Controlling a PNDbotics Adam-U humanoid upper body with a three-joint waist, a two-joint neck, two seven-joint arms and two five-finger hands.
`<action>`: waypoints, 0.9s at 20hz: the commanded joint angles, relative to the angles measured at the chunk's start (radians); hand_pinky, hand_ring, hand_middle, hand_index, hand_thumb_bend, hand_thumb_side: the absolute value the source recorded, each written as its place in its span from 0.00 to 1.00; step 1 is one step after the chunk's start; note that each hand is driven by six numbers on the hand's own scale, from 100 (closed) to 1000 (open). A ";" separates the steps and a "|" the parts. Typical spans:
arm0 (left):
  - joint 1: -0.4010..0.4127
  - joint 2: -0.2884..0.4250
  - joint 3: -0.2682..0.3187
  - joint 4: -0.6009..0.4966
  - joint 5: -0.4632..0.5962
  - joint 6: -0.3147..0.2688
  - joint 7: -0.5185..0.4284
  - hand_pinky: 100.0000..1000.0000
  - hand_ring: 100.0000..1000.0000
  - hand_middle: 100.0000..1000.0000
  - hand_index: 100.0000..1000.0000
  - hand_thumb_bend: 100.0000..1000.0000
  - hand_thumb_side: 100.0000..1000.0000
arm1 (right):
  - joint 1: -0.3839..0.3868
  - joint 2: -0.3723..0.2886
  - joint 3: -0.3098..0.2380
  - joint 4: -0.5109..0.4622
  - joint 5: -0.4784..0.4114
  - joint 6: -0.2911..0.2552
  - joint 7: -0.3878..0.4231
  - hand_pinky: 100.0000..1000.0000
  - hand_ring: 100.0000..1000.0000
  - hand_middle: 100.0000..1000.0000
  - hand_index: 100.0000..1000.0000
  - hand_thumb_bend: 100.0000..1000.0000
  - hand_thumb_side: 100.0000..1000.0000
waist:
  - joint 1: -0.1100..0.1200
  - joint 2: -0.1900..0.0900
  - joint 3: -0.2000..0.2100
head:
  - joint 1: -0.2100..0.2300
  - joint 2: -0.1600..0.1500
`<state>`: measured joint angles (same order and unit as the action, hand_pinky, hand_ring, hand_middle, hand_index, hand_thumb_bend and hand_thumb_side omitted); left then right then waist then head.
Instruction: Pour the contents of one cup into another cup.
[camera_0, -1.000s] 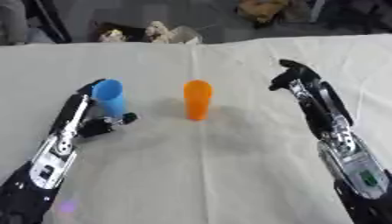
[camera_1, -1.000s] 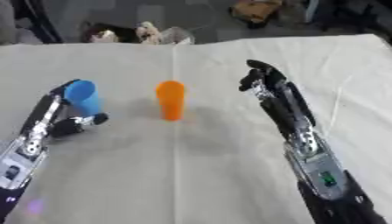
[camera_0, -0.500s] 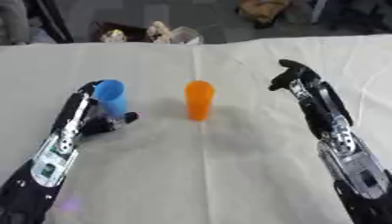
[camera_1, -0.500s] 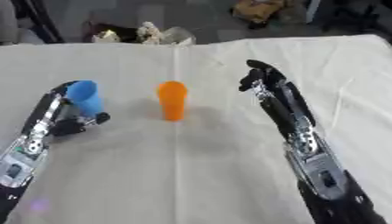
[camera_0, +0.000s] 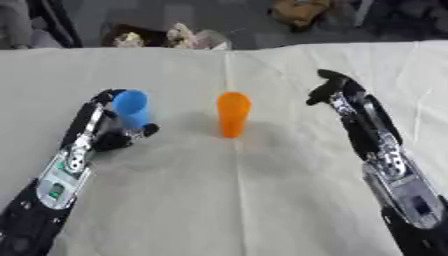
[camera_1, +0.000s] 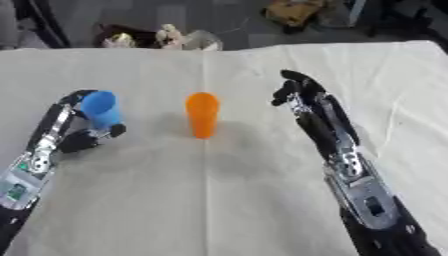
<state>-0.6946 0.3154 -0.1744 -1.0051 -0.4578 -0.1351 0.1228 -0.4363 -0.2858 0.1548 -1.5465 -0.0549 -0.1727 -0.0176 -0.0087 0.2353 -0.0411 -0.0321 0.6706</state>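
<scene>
Left eye view: left hand (camera_0: 112, 131) curled round blue cup (camera_0: 131, 108), gripped ready for pouring; orange cup (camera_0: 233, 113) upright mid-table as receiver; right hand (camera_0: 331, 90) empty, fingers bent, well apart.

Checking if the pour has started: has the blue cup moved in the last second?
No. The blue cup sits in the left hand at the same spot left of the orange cup, with the same gap between them.
</scene>
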 joint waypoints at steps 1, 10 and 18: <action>-0.013 -0.004 -0.011 0.010 -0.026 -0.012 -0.007 0.71 1.00 0.68 0.90 0.92 0.58 | -0.015 -0.007 -0.003 -0.011 -0.006 -0.001 0.003 0.82 0.58 0.53 0.86 0.00 0.71 | -0.002 -0.010 -0.003 | 0.003 -0.012; -0.023 -0.014 -0.017 0.005 -0.051 -0.036 0.035 0.62 1.00 0.54 0.82 0.55 0.42 | -0.015 -0.005 -0.002 -0.011 -0.007 -0.002 0.006 0.82 0.58 0.53 0.86 0.00 0.71 | 0.000 -0.011 -0.005 | 0.003 -0.014; -0.024 -0.024 -0.021 0.000 0.015 -0.066 0.080 0.54 0.99 0.43 0.74 0.25 0.27 | -0.014 -0.005 -0.003 -0.010 -0.007 -0.003 0.006 0.82 0.58 0.53 0.86 0.00 0.71 | 0.006 -0.012 -0.006 | 0.001 -0.012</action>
<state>-0.7047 0.2891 -0.1882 -0.9964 -0.4573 -0.1975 0.1939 -0.4371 -0.2850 0.1550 -1.5464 -0.0557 -0.1724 -0.0136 -0.0019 0.2378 -0.0467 -0.0312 0.6658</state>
